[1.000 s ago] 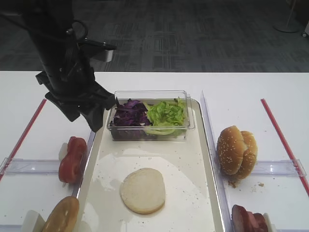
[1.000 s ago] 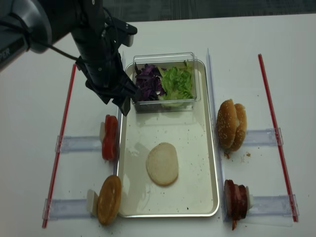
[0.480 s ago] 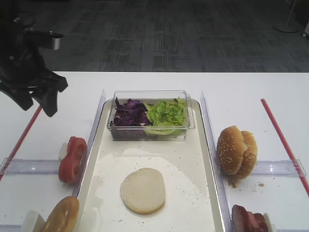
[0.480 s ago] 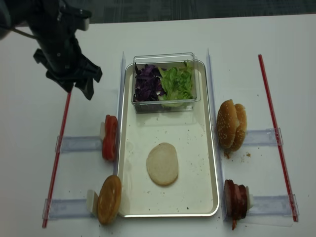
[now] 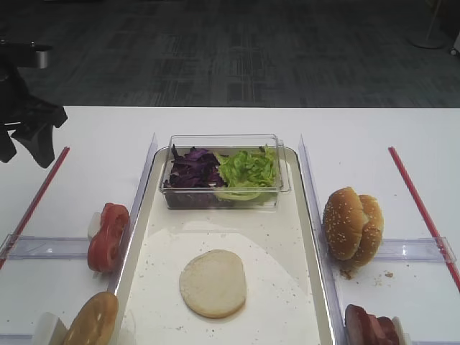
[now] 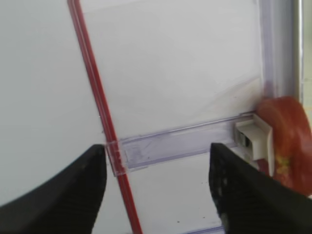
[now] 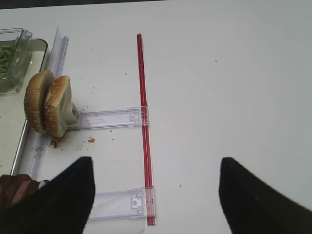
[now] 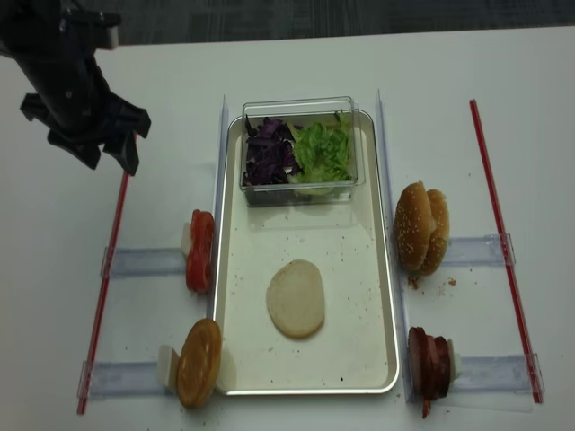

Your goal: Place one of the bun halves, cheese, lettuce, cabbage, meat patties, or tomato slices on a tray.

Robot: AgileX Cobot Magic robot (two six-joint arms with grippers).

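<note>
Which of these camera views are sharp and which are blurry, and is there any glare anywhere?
Both the realsense and exterior high views are sharp: bun half edges are crisp. The left wrist view is soft, tomato slices blurred. The right wrist view is clear on the sesame buns, its dark fingers out of focus. A pale sheen covers the tray.

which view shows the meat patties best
The realsense view: the whole stack of meat patties stands right of the tray. The exterior high view cuts them at its bottom edge, the right wrist view catches a good part, the left wrist view none.
</note>
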